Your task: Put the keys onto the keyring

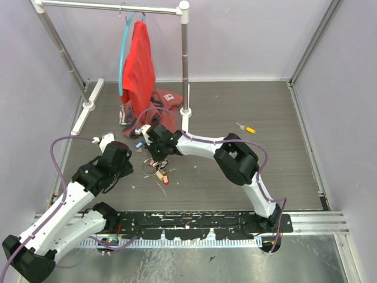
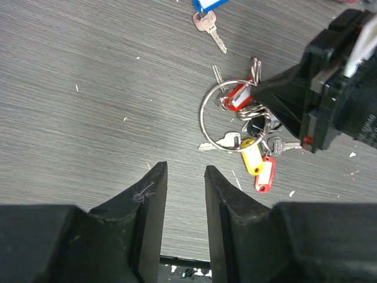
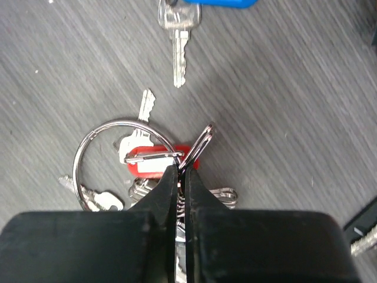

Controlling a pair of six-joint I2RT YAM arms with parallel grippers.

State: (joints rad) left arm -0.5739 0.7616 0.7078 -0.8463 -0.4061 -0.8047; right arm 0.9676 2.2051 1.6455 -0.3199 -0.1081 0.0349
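The right gripper (image 3: pixel 181 172) stood directly on the bunch of keys (image 2: pixel 250 144). Its jaws were pressed together on a small upright loop beside the red tag (image 3: pixel 141 171), at the rim of the keyring (image 3: pixel 88 136). The left gripper (image 2: pixel 185 172) hovered just left of the bunch, jaws apart and empty, with the ring lying flat ahead of them. A loose blue-tagged key (image 3: pixel 175 35) lay just beyond, its blade pointing toward the ring.
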